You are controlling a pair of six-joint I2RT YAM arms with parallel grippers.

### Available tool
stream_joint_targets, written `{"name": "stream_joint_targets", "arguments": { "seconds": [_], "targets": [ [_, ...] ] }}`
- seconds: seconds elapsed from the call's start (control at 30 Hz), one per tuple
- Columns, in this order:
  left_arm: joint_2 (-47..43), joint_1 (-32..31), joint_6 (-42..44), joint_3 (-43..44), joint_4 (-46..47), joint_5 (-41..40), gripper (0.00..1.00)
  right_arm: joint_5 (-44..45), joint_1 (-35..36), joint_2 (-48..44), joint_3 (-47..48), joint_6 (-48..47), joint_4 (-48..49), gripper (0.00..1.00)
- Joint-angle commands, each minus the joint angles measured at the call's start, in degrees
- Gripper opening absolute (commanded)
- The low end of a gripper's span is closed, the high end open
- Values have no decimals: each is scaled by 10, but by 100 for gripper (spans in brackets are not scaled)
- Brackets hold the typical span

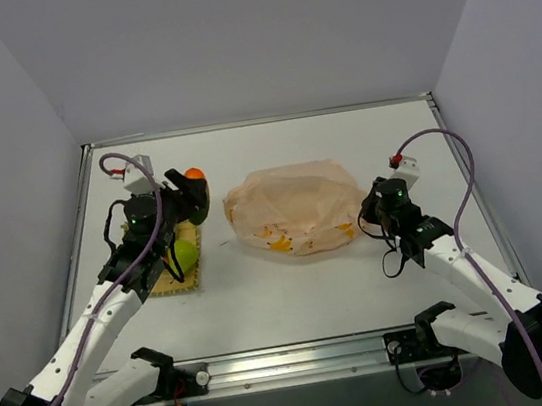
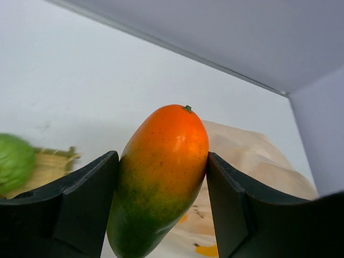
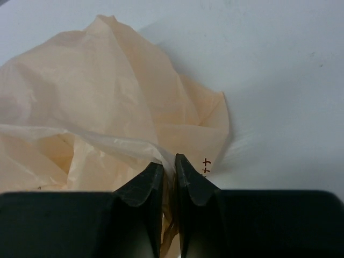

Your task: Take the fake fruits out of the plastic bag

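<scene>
From my station the white table (image 1: 295,301) fills the overhead view, and the biggest thing on it is the plastic bag (image 1: 297,209), a crumpled peach mound lying right of centre. The right gripper (image 1: 368,211) is at the bag's right edge. Its wrist view shows the jaws pinched almost together on a thin fold of the film, so I read it as clamped on the bag to pin it down.

Well to the left lies the square yellow woven mat (image 1: 173,282), apart from the bag.

The left gripper (image 1: 185,200) hangs over the far end of that mat. Its wrist camera shows both fingers (image 2: 86,199) pressed against the sides of the mango-like fruit (image 2: 164,172), which stands orange end up and clear of the bag.

The yellow-green pear (image 1: 186,254) already rests on the mat, just beside the left arm.

My judgement is that two fruits are out, one set down and one in hand waiting to be placed. I cannot pick out the red berry bunch anywhere. It may be hidden by the left arm or inside the bag, whose film hides its contents, so I cannot tell if one more pull remains
</scene>
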Motion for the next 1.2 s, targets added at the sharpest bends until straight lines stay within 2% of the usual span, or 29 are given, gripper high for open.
{"name": "stream_joint_targets", "arguments": {
  "seconds": [0.0, 0.2, 0.47, 0.77, 0.9, 1.17],
  "targets": [
    [7, 45, -66, -8, -61, -92, 3, -2, -22, -25, 3, -5, 8, 8],
    [86, 55, -48, 1, -77, -144, 3, 9, -32, -62, -12, 1, -2, 1],
    [182, 55, -38, 26, -62, -179, 2, -13, -32, -84, -26, -3, -16, 1],
    [251, 54, -3, 34, -66, -190, 2, -37, -30, -92, -28, -6, -4, 1],
    [240, 52, -2, 22, -76, -211, 3, -34, -30, -92, -31, -7, -3, 1],
    [273, 34, 18, 63, -155, -251, 16, -41, -31, -87, -33, -6, 10, 2]
  ]
}}
